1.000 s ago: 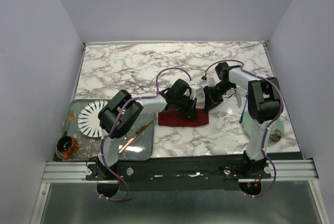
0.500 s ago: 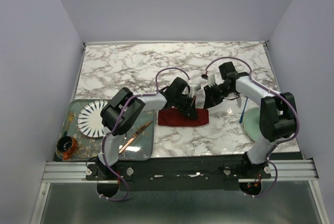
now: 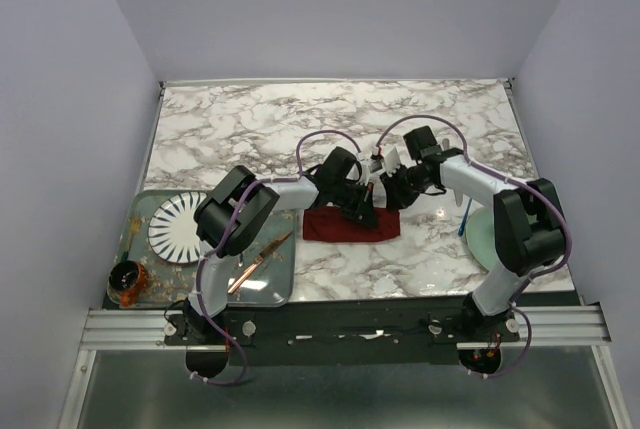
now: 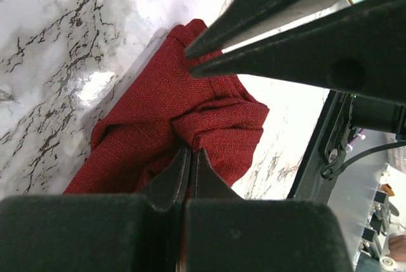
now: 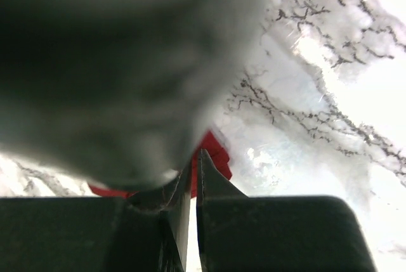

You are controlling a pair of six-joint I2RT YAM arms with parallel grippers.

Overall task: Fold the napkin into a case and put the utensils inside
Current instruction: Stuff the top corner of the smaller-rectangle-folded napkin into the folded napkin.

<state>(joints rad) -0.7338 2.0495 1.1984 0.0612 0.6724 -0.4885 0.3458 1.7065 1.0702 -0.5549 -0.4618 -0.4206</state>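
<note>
The left gripper (image 4: 188, 155) is clamped tight on a bunched fold of the napkin (image 4: 152, 113). Right across from it the right gripper (image 4: 190, 59) has its tips at the cloth's far edge, jaws nearly together with only a slit between; I can't tell whether any cloth is caught. The napkin lies as a folded strip on the marble table (image 3: 250, 129). The blue-handled fork (image 3: 465, 215) sits well off to the right, by a pale green plate (image 3: 482, 241).

The maroon napkin (image 3: 345, 227) lies folded into a narrow strip on the marble worktop (image 3: 250, 129), one end bunched. The blue-handled fork (image 3: 466, 215) lies well right of it.
</note>
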